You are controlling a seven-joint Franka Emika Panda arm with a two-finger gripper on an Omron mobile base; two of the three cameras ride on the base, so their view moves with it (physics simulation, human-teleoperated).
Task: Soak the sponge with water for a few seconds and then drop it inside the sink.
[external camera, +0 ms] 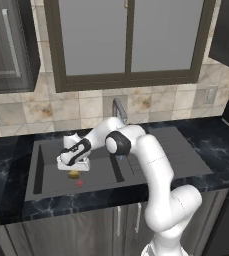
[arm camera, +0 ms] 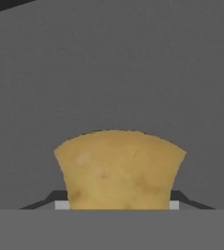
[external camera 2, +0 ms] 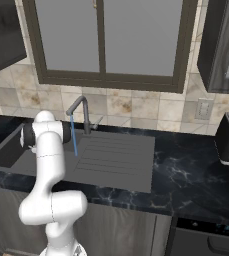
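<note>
Black marbled countertop (external camera: 6,150), dark sink (external camera: 41,192) under window. Gripper (external camera: 74,169) low over basin, clamped on sponge (arm camera: 119,168), just above red drain mark (external camera: 79,183). Water (external camera 2: 74,135) runs well aside. Judgement: lift clear, carry sponge squarely under stream, hold steady, then release.

Glossy white arm (external camera: 156,165) built of rounded, tubular segments, with dark grey joint caps; behind the gripper (external camera: 74,168), the white hand carries a dark band.
</note>
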